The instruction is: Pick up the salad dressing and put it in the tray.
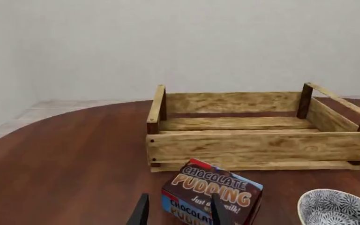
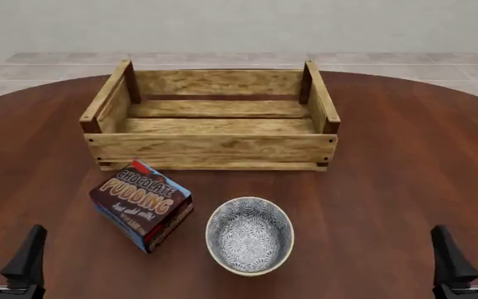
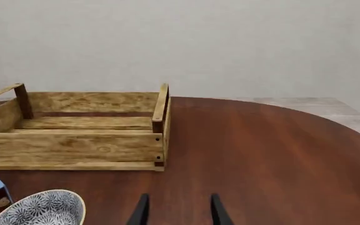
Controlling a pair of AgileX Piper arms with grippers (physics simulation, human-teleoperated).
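The salad dressing does not show in any view. The tray point(image 2: 210, 148) is a light-wood slatted crate standing empty at the table's middle back; it also stands on the right in the left wrist view point(image 1: 255, 146) and appears in the right wrist view point(image 3: 73, 147). My left gripper point(image 2: 2, 254) sits open at the near left edge, well short of the tray, with nothing between its fingers point(image 1: 141, 213). At the near right edge my right gripper point(image 2: 473, 252) is open and empty too, its fingers point(image 3: 216, 211) over bare table.
A brown-and-blue Chocolate Pudding box point(image 2: 142, 204) lies tilted in front of the tray's left corner, just ahead of my left gripper point(image 1: 180, 212). A grey patterned bowl point(image 2: 250, 235) stands to its right. The round dark wooden table point(image 2: 405, 174) ends in a curved edge.
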